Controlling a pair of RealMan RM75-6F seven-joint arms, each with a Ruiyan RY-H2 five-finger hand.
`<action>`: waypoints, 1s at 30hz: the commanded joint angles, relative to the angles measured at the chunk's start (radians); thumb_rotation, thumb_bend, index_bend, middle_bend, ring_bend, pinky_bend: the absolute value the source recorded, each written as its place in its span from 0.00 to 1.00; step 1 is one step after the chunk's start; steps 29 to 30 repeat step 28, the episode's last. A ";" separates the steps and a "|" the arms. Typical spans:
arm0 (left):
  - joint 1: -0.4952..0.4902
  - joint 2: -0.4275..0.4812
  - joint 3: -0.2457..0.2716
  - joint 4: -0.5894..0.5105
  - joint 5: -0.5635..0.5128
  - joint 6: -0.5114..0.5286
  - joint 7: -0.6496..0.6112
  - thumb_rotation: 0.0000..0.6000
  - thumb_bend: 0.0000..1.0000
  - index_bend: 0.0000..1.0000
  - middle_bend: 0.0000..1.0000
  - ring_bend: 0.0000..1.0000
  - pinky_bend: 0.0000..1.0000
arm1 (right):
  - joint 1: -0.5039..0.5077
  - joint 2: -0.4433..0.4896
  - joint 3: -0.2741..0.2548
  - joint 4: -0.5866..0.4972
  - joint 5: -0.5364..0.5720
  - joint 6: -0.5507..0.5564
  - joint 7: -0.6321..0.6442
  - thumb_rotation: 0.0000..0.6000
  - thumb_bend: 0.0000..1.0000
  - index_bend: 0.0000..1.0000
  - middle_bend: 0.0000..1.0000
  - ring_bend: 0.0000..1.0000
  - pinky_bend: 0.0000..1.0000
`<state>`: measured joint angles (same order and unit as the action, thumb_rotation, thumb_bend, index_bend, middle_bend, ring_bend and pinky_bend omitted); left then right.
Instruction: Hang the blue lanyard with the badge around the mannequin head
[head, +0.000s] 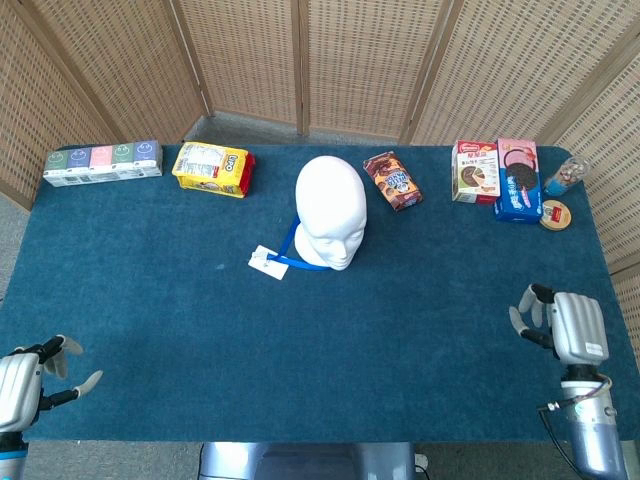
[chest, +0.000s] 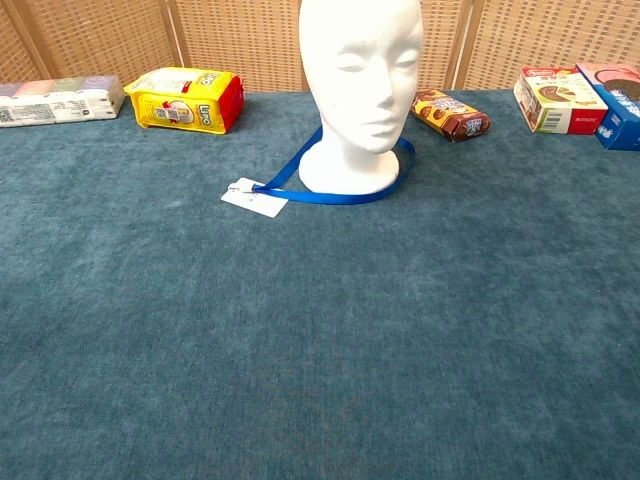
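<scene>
1. Mid-table, the white mannequin head (head: 331, 211) stands upright on the blue cloth (head: 300, 340).
2. Around its base lies the blue lanyard (chest: 340, 192), looped about the neck and resting on the cloth.
3. The strap runs out to the white badge (chest: 254, 196), which lies flat just beside the head, on its left in both views.
4. Down at the near left corner, the left hand (head: 22, 386) holds nothing, its fingers spread, well apart from the head.
5. At the near right edge, the right hand (head: 572, 327) holds nothing too, fingers loosely apart.
6. Neither hand shows in the chest view.
7. Along the far edge sit a row of small cartons (head: 102, 163), a yellow packet (head: 211, 169), a brown cookie bag (head: 392, 180) and cookie boxes (head: 497, 175).
8. Beside the boxes stand a small bottle (head: 565, 176) and a round lid (head: 555, 214).
</scene>
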<state>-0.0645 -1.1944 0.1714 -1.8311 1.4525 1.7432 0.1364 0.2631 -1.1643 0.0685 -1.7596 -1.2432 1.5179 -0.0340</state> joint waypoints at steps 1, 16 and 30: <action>0.021 -0.009 0.003 0.018 0.024 0.014 -0.005 0.74 0.13 0.48 0.70 0.62 0.51 | -0.034 -0.009 -0.018 0.006 -0.019 0.030 -0.008 0.90 0.39 0.64 0.78 0.83 0.90; 0.066 -0.005 -0.028 0.011 0.092 0.008 0.020 0.75 0.13 0.48 0.70 0.61 0.48 | -0.108 -0.035 -0.021 0.045 -0.076 0.065 -0.008 0.91 0.38 0.65 0.78 0.83 0.90; 0.073 0.046 -0.062 -0.046 0.068 -0.051 0.030 0.75 0.13 0.48 0.69 0.60 0.47 | -0.124 -0.041 -0.006 0.039 -0.101 0.030 0.003 0.91 0.38 0.66 0.78 0.83 0.90</action>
